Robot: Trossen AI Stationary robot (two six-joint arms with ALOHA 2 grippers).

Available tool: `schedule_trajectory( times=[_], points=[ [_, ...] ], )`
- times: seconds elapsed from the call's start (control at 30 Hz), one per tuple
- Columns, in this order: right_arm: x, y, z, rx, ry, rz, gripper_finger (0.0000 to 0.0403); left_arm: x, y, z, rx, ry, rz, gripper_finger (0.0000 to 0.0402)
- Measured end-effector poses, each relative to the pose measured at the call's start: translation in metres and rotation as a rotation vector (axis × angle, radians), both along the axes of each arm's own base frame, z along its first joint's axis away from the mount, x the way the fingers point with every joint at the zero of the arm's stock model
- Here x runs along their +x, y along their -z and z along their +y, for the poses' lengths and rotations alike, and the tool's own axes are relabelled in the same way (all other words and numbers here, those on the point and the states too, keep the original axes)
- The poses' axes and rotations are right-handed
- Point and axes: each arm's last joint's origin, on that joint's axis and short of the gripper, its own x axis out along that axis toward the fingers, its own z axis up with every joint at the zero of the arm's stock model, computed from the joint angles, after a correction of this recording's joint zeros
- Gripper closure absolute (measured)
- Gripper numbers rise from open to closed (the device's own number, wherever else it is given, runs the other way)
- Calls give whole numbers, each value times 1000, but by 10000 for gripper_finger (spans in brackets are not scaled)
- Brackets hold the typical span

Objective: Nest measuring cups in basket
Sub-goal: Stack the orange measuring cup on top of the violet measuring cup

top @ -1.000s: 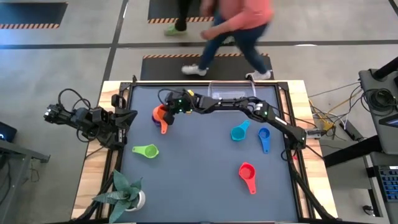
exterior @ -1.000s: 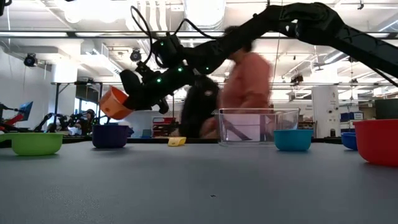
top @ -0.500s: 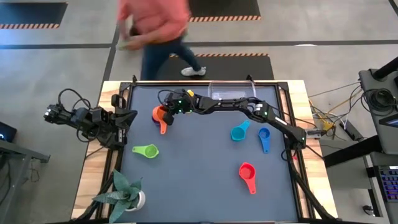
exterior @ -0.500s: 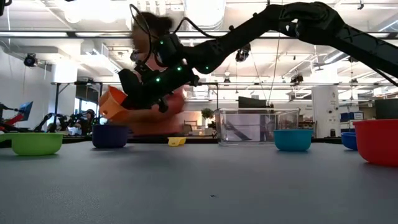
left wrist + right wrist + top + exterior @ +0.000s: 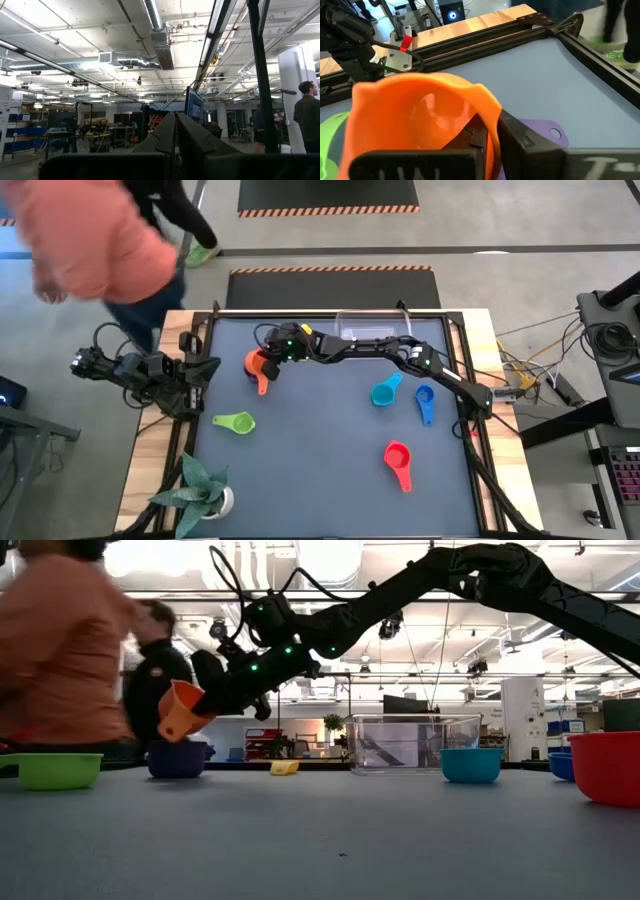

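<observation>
My right gripper (image 5: 268, 361) reaches over the table's far left part, shut on the orange cup (image 5: 180, 712). That cup hangs above the purple cup (image 5: 178, 758), which stands on the mat with its handle (image 5: 547, 134) lying flat. The green cup (image 5: 235, 422), cyan cup (image 5: 383, 392), blue cup (image 5: 425, 402) and red cup (image 5: 398, 460) stand apart on the mat. A small yellow cup (image 5: 284, 768) sits near the clear basket (image 5: 372, 332) at the far edge. My left gripper (image 5: 210, 365) waits shut at the left edge. My right gripper holds the orange cup by its rim wall (image 5: 487, 117), one finger (image 5: 470, 137) inside the bowl and the other (image 5: 525, 140) outside. It comes from the table's right, slanting down. The cup is lifted clear and tipped, its mouth turned up toward the gripper.
A potted plant (image 5: 195, 485) stands at the near left corner. A black frame (image 5: 330, 313) runs round the mat. A person (image 5: 90, 250) in an orange top walks beyond the far left corner. The middle of the mat (image 5: 320, 430) is bare.
My right gripper has stayed over the purple cup. A person has walked past the far edge from right to left.
</observation>
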Motion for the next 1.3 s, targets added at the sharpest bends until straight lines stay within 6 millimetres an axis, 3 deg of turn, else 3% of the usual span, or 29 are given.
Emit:
schedule_trajectory(
  times=[0.3, 1.1, 1.2, 1.3],
  points=[
    [0, 0, 0, 6, 2, 0, 321, 0, 0, 0, 0, 0, 0, 402],
    [1, 0, 3, 28, 3, -4, 239, 0, 0, 0, -1, 0, 0, 402],
    [-3, -7, 3, -1, -40, 24, 236, 0, 0, 0, -5, 3, 0, 402],
    [-12, -34, 7, -72, -102, 49, 241, 1, 1, 0, -13, 10, 8, 402]
  ],
)
